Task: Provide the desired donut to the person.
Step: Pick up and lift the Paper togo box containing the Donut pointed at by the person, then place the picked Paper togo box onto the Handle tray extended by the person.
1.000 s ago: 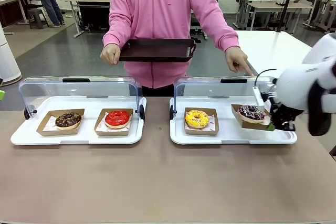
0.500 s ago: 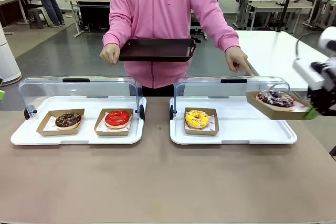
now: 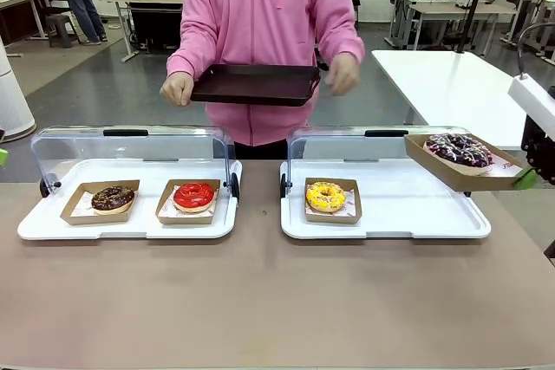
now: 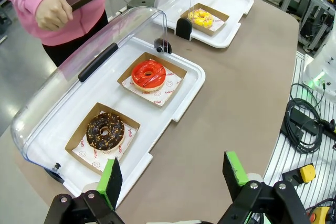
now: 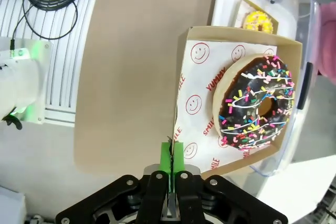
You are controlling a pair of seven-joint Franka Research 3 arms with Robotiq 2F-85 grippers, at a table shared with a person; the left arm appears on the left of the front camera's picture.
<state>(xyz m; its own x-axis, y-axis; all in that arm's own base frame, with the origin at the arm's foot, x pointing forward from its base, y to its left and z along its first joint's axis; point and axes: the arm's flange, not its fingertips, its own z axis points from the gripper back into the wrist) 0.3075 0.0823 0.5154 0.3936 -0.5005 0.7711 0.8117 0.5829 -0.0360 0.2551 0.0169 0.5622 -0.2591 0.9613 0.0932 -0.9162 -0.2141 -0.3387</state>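
Observation:
My right gripper is shut on the rim of a cardboard tray. In it lies a chocolate donut with coloured sprinkles, held up in the air at the right above the right display case. The person in a pink hoodie stands across the table and holds a dark serving tray in one hand at waist height. In the left wrist view my left gripper is open above the table's near left side.
The left display case holds a chocolate nut donut and a red glazed donut. The right case holds a yellow donut. Both clear lids stand open at the far side.
My right gripper has lifted the sprinkled donut's tray out of the right case and carried it up and to the right. The person's pointing hand went back toward the serving tray.

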